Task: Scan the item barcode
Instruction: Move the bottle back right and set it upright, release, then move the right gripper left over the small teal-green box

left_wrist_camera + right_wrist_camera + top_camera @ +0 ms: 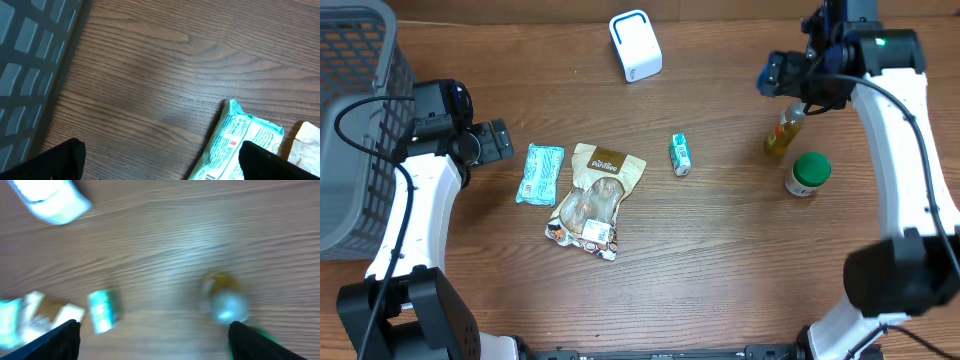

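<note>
— Looking like a robotics lab, staging a mock shop checkout.

— Going by what, exactly?

— Noticing a white left arm (420, 210) and a white right arm (905, 140), both trailing black cables, flanking a bare wood-grain bench (740, 260).

— And pointing to the shop side?

— Spotting packaged groceries lying loose there: a teal packet (540, 173), a brown snack pouch (592, 200), a small teal carton (680, 155), a bottle (783, 132) of yellow liquid, a green-lidded jar (808, 174). Also seeing a grey mesh basket (350, 120) sitting at the left edge and a small white device (635, 45) standing at the far side.
</note>
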Robot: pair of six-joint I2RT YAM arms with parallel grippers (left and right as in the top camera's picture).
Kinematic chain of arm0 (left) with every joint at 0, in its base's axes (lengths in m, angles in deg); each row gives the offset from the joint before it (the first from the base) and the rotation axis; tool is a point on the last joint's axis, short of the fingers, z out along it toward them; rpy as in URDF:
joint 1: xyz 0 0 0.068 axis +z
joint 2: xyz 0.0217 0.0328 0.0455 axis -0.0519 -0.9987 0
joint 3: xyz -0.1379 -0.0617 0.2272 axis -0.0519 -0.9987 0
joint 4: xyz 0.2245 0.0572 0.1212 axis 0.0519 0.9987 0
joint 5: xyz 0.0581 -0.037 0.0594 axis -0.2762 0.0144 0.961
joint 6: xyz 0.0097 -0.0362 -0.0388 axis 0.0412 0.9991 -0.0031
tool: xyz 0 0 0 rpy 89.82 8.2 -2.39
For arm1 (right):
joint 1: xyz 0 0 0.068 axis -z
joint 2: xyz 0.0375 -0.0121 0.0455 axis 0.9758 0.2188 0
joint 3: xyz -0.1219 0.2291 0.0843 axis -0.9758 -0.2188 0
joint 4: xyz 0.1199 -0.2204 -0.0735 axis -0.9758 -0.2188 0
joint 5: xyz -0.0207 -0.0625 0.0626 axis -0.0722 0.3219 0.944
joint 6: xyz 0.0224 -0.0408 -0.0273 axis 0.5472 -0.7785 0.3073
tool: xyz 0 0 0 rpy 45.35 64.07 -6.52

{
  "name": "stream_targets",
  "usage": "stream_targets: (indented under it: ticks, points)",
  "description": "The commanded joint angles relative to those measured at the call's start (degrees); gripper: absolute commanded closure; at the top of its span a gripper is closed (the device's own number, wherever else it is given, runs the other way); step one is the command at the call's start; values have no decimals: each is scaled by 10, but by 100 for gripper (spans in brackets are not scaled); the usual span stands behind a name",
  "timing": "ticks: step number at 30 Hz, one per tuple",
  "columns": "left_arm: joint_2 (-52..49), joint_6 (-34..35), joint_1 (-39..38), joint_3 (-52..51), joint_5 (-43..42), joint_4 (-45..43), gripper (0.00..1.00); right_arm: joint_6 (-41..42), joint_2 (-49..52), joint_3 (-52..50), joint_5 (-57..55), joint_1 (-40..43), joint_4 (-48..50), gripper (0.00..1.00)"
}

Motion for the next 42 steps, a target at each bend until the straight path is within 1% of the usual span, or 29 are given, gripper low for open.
stream_targets:
  ticks: [1,3,4,6,12,13,15,16,18,30,31,33,36,38,40,42]
  points:
    - [9,-7,-4,11,3,0,0,0,-1,5,56,-39,-20,12]
    - [9,-7,-4,11,3,0,0,0,-1,-1,56,-66,-19,13]
    - [9,-7,-4,11,3,0,1,0,-1,-9,56,-94,-7,13]
    - [9,-7,-4,11,3,0,0,0,-1,-20,56,-125,11,16]
    - [9,-7,-4,11,3,0,0,0,0,-58,47,-203,36,16]
    - [9,-7,-4,11,3,0,1,0,0,-66,42,-214,40,15]
    - [9,-7,-4,11,3,0,0,0,0,-82,38,-230,49,9]
    - [9,-7,-4,11,3,0,0,0,0,-89,39,-236,53,5]
    - [9,-7,-4,11,3,0,0,0,0,-104,39,-246,65,0]
    - [9,-7,-4,11,3,0,0,0,0,-116,39,-250,92,0]
    - [9,-7,-4,11,3,0,0,0,0,-116,39,-250,93,1]
    - [9,-7,-4,11,3,0,1,0,0,-116,38,-250,98,11]
    - [9,-7,-4,11,3,0,0,0,1,-116,38,-250,108,16]
    - [9,-7,-4,11,3,0,0,0,1,-116,24,-250,113,23]
    - [9,-7,-4,11,3,0,0,0,1,-116,6,-250,115,27]
    - [9,-7,-4,11,3,0,1,0,1,-116,-7,-250,115,28]
